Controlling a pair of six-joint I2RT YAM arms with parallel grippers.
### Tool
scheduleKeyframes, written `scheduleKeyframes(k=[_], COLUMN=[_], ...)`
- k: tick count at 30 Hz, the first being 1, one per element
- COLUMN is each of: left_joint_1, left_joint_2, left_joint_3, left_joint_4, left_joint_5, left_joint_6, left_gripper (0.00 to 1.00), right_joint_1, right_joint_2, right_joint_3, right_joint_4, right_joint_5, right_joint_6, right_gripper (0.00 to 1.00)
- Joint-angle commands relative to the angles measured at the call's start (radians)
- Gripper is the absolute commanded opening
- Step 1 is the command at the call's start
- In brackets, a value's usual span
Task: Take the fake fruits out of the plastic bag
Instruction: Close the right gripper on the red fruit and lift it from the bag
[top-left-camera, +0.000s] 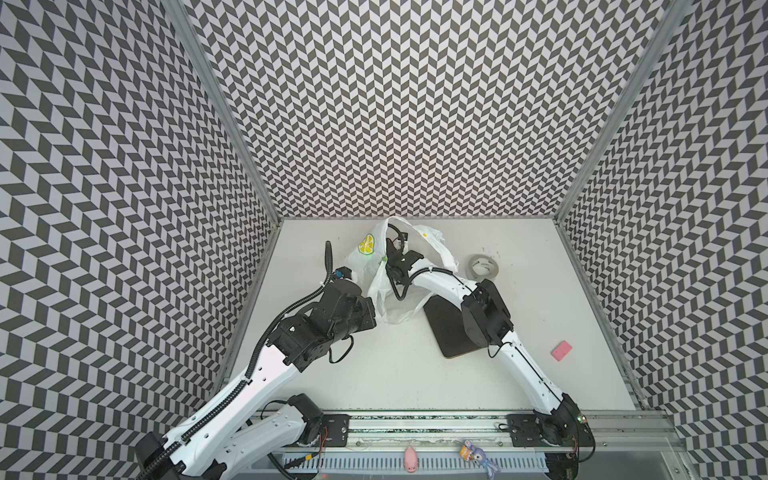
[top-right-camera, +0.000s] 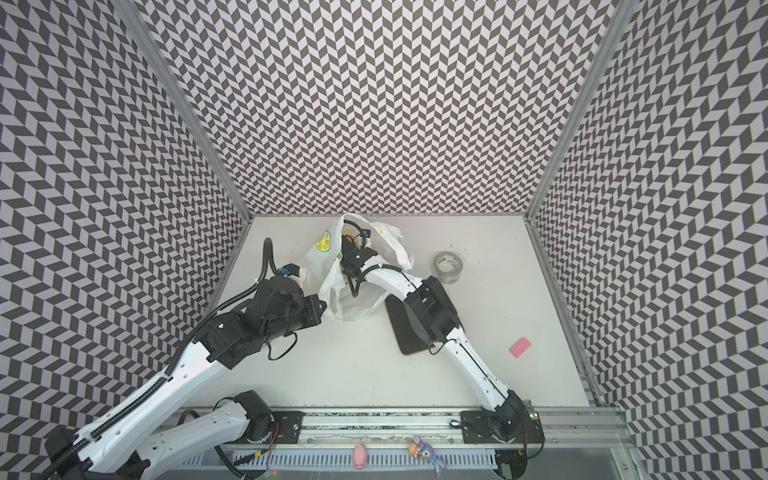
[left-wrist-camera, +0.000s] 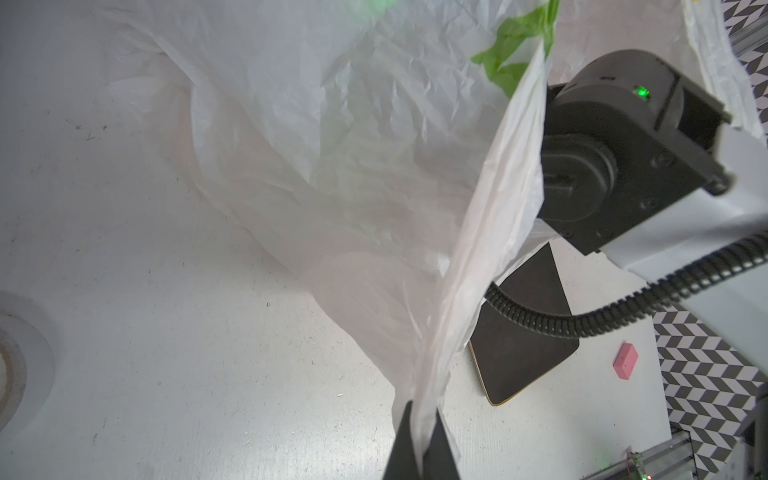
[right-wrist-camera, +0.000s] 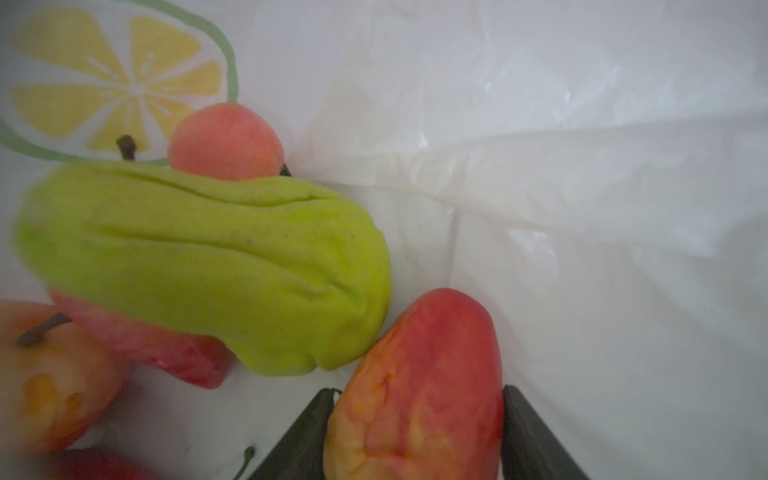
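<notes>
Our right claw (right-wrist-camera: 419, 392) is set at a middling width. Its two dark fingers (right-wrist-camera: 307, 436) press against either side of a red-yellow fruit (right-wrist-camera: 419, 357), deep inside the plastic bag (right-wrist-camera: 582, 166). Just beside that fruit lies the green chayote (right-wrist-camera: 208, 266). We see a small peach (right-wrist-camera: 226, 141) beyond the chayote, a red fruit (right-wrist-camera: 178, 357) under it, and a stemmed apple (right-wrist-camera: 50, 374) nearby, all of them in the bag.

Our left claw (left-wrist-camera: 422, 442) is pinched tight on a strip of the bag's handle and holds it taut above the table (left-wrist-camera: 166, 332).

In both top views the bag (top-left-camera: 361, 266) (top-right-camera: 320, 262) stands toward the back of the table, and the right arm reaches into its mouth. Beside the bag lies a dark tray (top-left-camera: 444, 328). A tape roll (top-left-camera: 482, 267) lies close by, and a pink block (top-left-camera: 561, 350) lies well apart from it.
</notes>
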Motion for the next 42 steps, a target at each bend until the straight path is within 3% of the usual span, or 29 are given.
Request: scheduleKeyframes(k=[1, 9, 19, 27, 33, 42], left_joint_1=[-0.005, -0.007, -0.006, -0.006, -0.006, -0.006], left_joint_2=[0.0, 0.011, 0.009, 0.021, -0.01, -0.025], left_joint_3=[0.032, 0.042, 0.01, 0.026, 0.02, -0.01], left_joint_4=[-0.006, 0.016, 0.099, 0.156, 0.157, 0.189], left_joint_5=[-0.013, -0.022, -0.033, -0.069, -0.15, -0.136], left_joint_6=[0.0, 0.014, -0.01, -0.059, -0.101, -0.111], left_gripper=[0.0, 0.0, 0.0, 0.0, 0.0, 0.0], right_joint_1=[-0.006, -0.007, 0.013, 0.038, 0.074, 0.083], right_joint_2=[0.007, -0.128, -0.413, -0.564, -0.823, -1.261], right_joint_3=[0.012, -0.123, -0.427, -0.52, -0.795, -1.131], right_joint_4=[0.057, 0.202, 0.443, 0.328, 0.407, 0.409], right_joint_5=[-0.018, -0.085, -0.204, -0.287, -0.289, -0.393], right_joint_6=[-0.014, -0.059, -0.082, -0.072, -0.1, -0.263], right_gripper=[0.51, 0.38, 0.35, 0.35, 0.33, 0.3])
